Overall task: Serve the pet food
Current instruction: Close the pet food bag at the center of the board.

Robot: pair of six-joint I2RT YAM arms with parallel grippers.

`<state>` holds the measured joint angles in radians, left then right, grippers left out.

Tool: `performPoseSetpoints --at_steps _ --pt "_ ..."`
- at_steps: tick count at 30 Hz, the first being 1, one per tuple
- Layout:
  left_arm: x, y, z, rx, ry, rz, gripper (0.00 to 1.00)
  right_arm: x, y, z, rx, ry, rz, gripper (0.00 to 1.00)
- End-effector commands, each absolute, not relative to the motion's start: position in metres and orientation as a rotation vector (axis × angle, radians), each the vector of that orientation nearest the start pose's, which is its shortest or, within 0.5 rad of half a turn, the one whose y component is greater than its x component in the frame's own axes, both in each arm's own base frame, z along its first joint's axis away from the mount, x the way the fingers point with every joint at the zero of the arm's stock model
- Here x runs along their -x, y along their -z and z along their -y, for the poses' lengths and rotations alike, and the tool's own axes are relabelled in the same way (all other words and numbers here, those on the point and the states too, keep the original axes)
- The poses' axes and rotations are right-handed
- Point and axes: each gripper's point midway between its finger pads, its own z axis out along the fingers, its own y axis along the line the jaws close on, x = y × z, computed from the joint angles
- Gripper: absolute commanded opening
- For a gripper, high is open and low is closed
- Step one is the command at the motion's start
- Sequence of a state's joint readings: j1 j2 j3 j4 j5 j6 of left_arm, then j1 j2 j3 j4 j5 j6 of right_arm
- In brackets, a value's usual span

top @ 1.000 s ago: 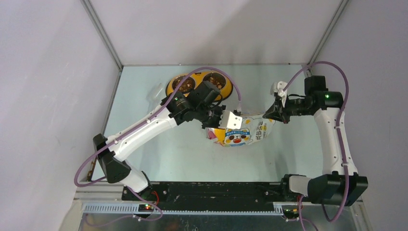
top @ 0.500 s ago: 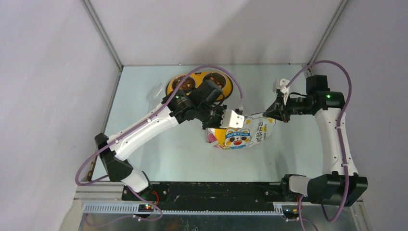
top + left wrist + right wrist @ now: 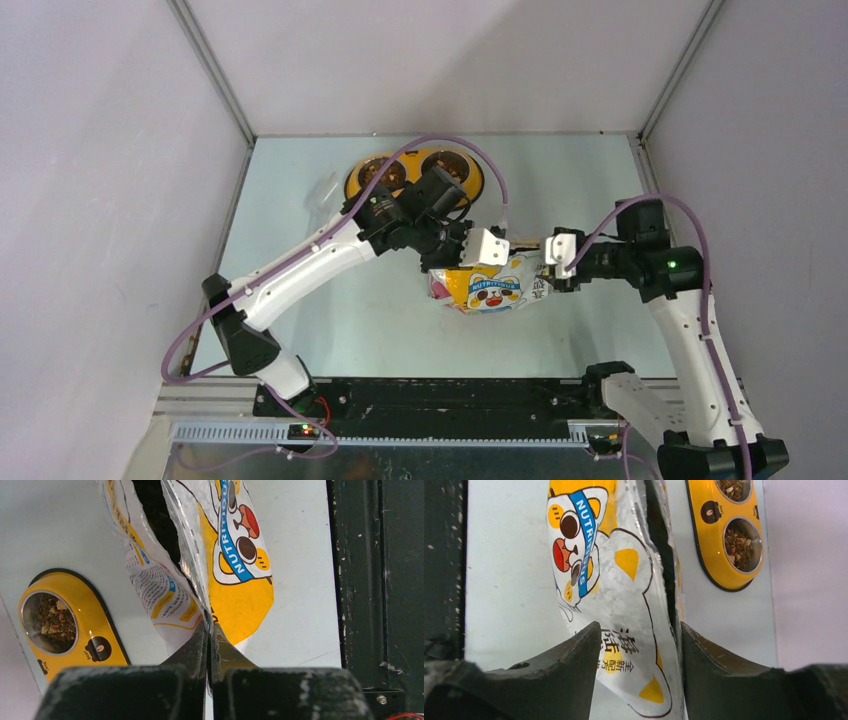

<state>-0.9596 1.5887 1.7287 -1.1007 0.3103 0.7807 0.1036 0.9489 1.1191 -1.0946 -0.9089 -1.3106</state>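
Note:
The crinkly yellow-white cat bag [image 3: 490,285] hangs mid-table between both arms, its mouth gaping. My left gripper [image 3: 209,630] is shut on a top corner of the bag [image 3: 240,580]. My right gripper [image 3: 639,630] stands open around the opposite end of the bag [image 3: 614,580]; the foil lies loosely between its fingers. Brown pet food [image 3: 738,542] fills both steel cups of the yellow double bowl [image 3: 415,172] at the back. The left wrist view shows one filled cup [image 3: 55,622]. Pet food inside the bag is hidden.
A clear plastic scoop [image 3: 325,190] lies left of the bowl. Grey walls close in on three sides. A black base rail [image 3: 430,395] runs along the near edge, just beyond the bag in both wrist views.
My right gripper has opened off the bag's corner and the arm has swung nearer and leftward, now straddling the bag's end. The bag has bunched shorter. The left arm barely moved.

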Motion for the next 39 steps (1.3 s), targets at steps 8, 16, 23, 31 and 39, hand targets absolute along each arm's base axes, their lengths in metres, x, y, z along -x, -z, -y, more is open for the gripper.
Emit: performPoseSetpoints --at_steps 8,16,23,31,39 --pt "-0.205 -0.245 0.314 -1.964 0.478 -1.628 0.0 -0.235 -0.237 -0.137 1.694 -0.195 -1.329 0.56" --pt "-0.206 -0.245 0.314 -1.959 0.48 -1.634 0.0 -0.227 -0.227 -0.135 1.741 -0.184 -1.344 0.45" --pt "-0.208 -0.245 0.314 -1.951 0.484 -1.643 0.0 -0.226 -0.221 -0.132 1.737 -0.152 -1.357 0.41" --pt "-0.209 -0.245 0.313 -1.949 0.487 -1.649 0.0 -0.23 -0.214 -0.124 1.717 -0.092 -1.393 0.44" --pt "-0.211 -0.244 0.313 -1.943 0.475 -1.661 0.0 -0.228 -0.232 -0.126 1.619 -0.098 -1.402 0.65"
